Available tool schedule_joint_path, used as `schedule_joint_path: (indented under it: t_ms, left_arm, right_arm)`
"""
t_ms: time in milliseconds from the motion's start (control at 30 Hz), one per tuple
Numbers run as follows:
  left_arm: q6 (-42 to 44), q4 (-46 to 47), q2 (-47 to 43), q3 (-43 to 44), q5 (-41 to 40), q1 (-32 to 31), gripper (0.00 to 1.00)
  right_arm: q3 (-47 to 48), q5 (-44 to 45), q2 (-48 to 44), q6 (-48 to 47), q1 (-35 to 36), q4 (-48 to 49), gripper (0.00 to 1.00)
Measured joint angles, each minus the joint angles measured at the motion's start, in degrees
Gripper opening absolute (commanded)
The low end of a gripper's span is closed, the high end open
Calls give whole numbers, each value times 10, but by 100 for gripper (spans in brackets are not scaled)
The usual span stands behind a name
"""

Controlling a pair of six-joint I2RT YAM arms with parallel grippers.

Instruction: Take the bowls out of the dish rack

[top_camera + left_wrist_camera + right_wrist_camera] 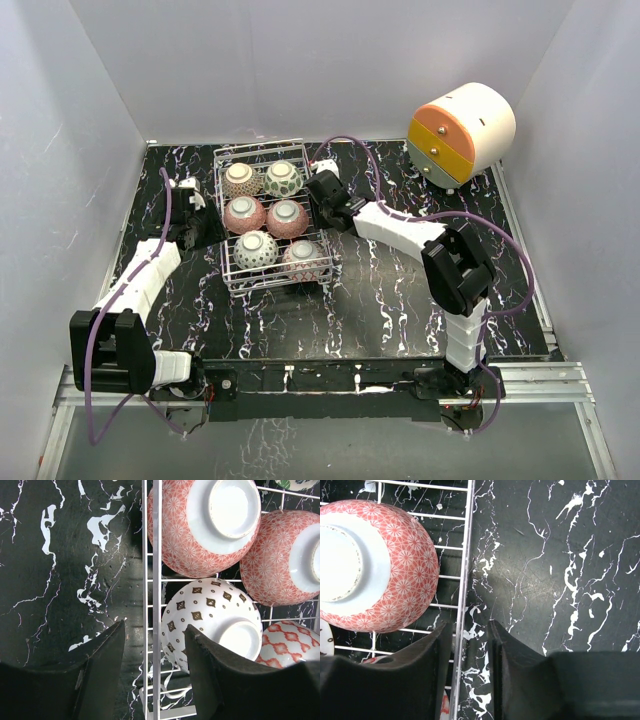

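Supporting surface: black table (400, 300) veined in white; the dish rack (278, 280) stands flat on it.
Dish rack: silver wire basket with low sides. All six bowls sit inside it, in two columns of three.
Drawer unit: white cylinder with an orange front (462, 132), well apart from the rack, beyond its far right corner.
Left gripper: my left gripper (213, 228) is at the rack's left wall, between the middle and near rows. Fingers half spread, one inside the rack and one outside. The top wire runs between them with a gap on either side, and they hold nothing. The inner finger (220, 680) is just beside the diamond-patterned bowl; contact I cannot tell.
Right gripper: my right gripper (318, 200) is at the rack's right wall, by the middle row. Fingers narrow, astride the top wire; a sliver of table shows before the outer finger (520, 680). Whether either finger presses the wire I cannot tell.
Bowls: all bottom up, white foot rings on top.
Far row: beige speckled bowl (239, 179) on the left, green bowl (283, 178) on the right.
Middle row: left pink bowl (244, 214), right pink bowl (288, 217).
Near row: diamond-patterned bowl (256, 249) on the left, red lattice bowl (304, 259) on the right.
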Motion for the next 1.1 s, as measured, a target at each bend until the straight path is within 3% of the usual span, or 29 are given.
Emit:
schedule_joint_path:
  t_ms: [167,267,467,733,1100]
  left_arm:
    - [0,0,0,0,1,0,47]
    - [0,0,0,0,2,0,44]
    - [-5,1,8,0,12,0,21]
    - [-9,-2,43,5,34,-2,0]
    - [3,-49,77,50,38,-8,0]
  right_arm:
    - [6,2,0,6,0,-4,14]
    - [6,1,0,13,2,0,8]
    - [-13,10,-10,35,4,20,8]
    - [-68,13,-50,75,4,33,8]
    - [-97,13,-76,102,5,33,7]
